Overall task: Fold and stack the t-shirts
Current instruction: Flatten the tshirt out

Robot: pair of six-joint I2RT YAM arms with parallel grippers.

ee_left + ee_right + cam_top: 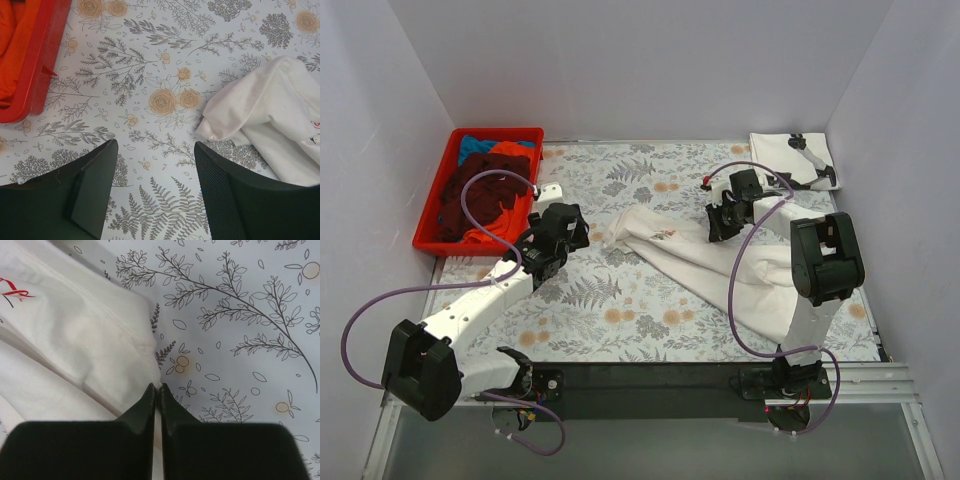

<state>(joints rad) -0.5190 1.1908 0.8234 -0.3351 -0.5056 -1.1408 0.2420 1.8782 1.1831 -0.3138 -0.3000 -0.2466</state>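
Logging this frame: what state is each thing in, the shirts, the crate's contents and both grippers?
white t-shirt: unfolded, lying rumpled on the table.
black-print tee: folded, at the far right corner.
maroon, orange and blue tees: heaped unfolded in the red crate.
left gripper: open, holding nothing.
right gripper: shut on the edge of the white t-shirt.

Your white t-shirt [690,260] carries a small red logo; the tablecloth [620,312] is grey-and-orange floral; the crate [433,192] is red.

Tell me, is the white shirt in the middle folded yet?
Not yet: the white t-shirt lies rumpled and stretched out across the table.
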